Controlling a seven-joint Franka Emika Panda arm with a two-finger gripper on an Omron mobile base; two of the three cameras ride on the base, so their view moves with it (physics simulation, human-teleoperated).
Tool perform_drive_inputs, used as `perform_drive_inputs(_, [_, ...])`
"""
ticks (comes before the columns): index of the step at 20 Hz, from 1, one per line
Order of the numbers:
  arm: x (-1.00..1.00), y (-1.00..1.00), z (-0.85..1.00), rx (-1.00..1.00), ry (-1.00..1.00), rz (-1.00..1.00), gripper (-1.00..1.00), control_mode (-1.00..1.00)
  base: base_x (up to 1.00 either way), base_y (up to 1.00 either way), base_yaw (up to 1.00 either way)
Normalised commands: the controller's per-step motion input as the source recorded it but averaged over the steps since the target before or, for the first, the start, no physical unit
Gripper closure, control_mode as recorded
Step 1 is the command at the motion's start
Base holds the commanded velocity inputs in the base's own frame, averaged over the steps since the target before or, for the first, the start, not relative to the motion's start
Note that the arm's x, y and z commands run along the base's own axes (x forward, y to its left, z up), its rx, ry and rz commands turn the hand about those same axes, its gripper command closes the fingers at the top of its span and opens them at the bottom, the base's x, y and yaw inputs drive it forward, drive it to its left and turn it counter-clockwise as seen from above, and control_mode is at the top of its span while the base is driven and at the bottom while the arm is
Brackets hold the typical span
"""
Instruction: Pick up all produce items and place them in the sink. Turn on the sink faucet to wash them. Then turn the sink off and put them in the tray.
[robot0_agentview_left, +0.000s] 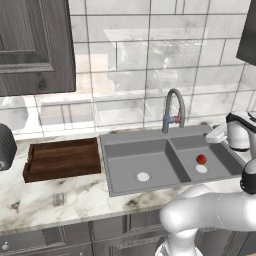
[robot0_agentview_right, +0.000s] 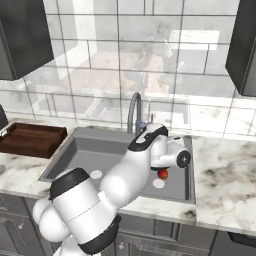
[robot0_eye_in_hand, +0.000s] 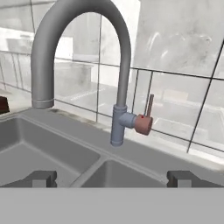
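Observation:
A small glossy red tomato (robot0_agentview_left: 201, 159) (robot0_agentview_right: 163, 174) lies in the smaller right basin of the grey double sink (robot0_agentview_left: 120, 187) (robot0_agentview_right: 60, 165), beside that basin's pale drain. The grey gooseneck faucet (robot0_agentview_left: 173, 107) (robot0_agentview_right: 134, 112) (robot0_eye_in_hand: 118, 57) stands behind the divider between the basins. Its side handle (robot0_eye_in_hand: 143, 123) has a reddish cap and a thin upright lever. My gripper (robot0_eye_in_hand: 112, 178) is open and empty, level with the faucet base and a short way in front of it, with the handle slightly right of centre between the tips. The dark wooden tray (robot0_agentview_left: 62, 159) (robot0_agentview_right: 30, 139) sits on the counter left of the sink.
A marble counter (robot0_agentview_left: 60, 200) (robot0_agentview_right: 225, 185) runs along both sides of the sink. The tiled wall rises close behind the faucet. A dark upper cabinet (robot0_agentview_left: 35, 45) hangs at the left. A ribbed grey round object (robot0_agentview_left: 5, 146) shows at the left edge.

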Motion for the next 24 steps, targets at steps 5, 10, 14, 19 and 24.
perform_drive_inputs(5, [0.35, 0.02, -0.01, 0.09, -0.04, 0.12, -1.0, -1.0, 0.0, 0.0, 0.0])
perform_drive_inputs(10, [0.39, 0.04, 0.0, 0.07, -0.02, 0.1, -1.0, -1.0, 0.0, 0.0, 0.0])
perform_drive_inputs(14, [0.32, 0.16, -0.01, 0.0, -0.04, 0.07, -1.0, -1.0, 0.0, 0.0, 0.0])
perform_drive_inputs(19, [0.24, 0.15, -0.01, 0.0, -0.1, 0.07, -1.0, -1.0, 0.0, 0.0, 0.0])
perform_drive_inputs(24, [0.23, 0.16, 0.0, 0.0, -0.09, 0.05, -1.0, -1.0, 0.0, 0.0, 0.0])
